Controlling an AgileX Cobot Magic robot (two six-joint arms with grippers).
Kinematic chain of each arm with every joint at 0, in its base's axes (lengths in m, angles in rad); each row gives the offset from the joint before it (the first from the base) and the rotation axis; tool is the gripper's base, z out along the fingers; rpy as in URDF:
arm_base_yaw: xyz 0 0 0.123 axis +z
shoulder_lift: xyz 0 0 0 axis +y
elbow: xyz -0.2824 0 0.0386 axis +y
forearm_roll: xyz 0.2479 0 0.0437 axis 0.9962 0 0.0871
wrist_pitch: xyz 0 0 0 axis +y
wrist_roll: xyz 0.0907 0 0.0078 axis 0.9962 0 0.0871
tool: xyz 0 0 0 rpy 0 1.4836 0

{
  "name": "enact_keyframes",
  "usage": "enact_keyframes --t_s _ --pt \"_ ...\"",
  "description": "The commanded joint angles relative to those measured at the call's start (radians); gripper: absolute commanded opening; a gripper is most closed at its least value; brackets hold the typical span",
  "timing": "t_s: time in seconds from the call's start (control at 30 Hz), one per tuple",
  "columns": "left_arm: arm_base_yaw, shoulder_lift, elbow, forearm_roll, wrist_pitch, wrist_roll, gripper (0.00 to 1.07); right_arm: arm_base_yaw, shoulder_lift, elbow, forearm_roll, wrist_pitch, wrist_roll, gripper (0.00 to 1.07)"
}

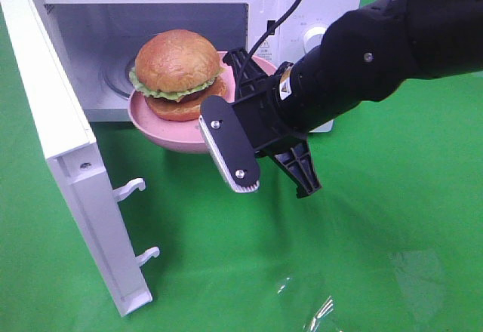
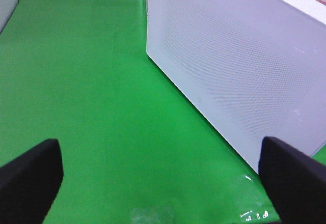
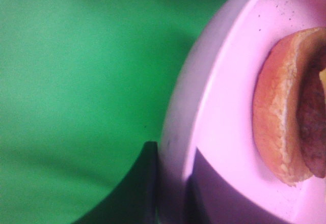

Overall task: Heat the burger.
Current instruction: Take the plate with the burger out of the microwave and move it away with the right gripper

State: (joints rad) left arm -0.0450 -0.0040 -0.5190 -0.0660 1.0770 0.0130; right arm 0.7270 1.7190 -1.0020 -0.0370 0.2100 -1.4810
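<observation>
- Your right arm [image 1: 377, 60] reached in from the right edge of the overhead view, its dark sleeve slanting down and leftward toward the mouth of the microwave [image 1: 226, 15].
- Your right gripper [image 1: 238, 94] was clamped on the rim of the pink plate [image 1: 162, 132]; the wrist view showed the plate's edge pinched between two dark fingers [image 3: 142, 183], one above the rim and one below.
- The burger [image 1: 179, 73] sat on that plate, upright, top bun over lettuce and patty over bottom bun.
- The plate was held at the oven's opening, its far part past the threshold and its near edge hanging out over the green cloth [image 1: 377, 234]; whether it touched the oven floor, you could not tell from these views.
- The black camera bracket on the right wrist jutted down and forward, in front of the plate's near right side.
- The microwave door [image 1: 68, 158] stood swung wide to the left, its two latch hooks pointing right.
- Your left gripper [image 2: 163, 178] was spread wide and held nothing, only its two dark fingertips [image 2: 30, 175] showing at either side of the wrist view.
- It hovered above the green cloth, facing the outer face of the open door, well apart from it.
- The left arm did not appear in the overhead view.
</observation>
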Motion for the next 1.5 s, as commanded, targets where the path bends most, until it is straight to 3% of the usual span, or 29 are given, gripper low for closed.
enact_keyframes --t_s 0.03,0.77,1.13,1.5 --pt "0.005 -0.016 0.003 -0.008 -0.008 0.002 0.97 0.0 -0.074 0.035 -0.016 -0.061 0.008 0.0" --pt "0.005 -0.016 0.003 -0.008 -0.008 0.002 0.97 0.0 -0.442 0.335 -0.022 0.015 0.087 0.0" --pt "0.005 -0.016 0.003 -0.008 -0.008 0.002 0.97 0.0 -0.701 0.433 -0.177 0.178 0.31 0.0" --pt "0.005 -0.016 0.003 -0.008 -0.008 0.002 0.97 0.0 -0.91 0.448 -0.294 0.417 0.55 0.0"
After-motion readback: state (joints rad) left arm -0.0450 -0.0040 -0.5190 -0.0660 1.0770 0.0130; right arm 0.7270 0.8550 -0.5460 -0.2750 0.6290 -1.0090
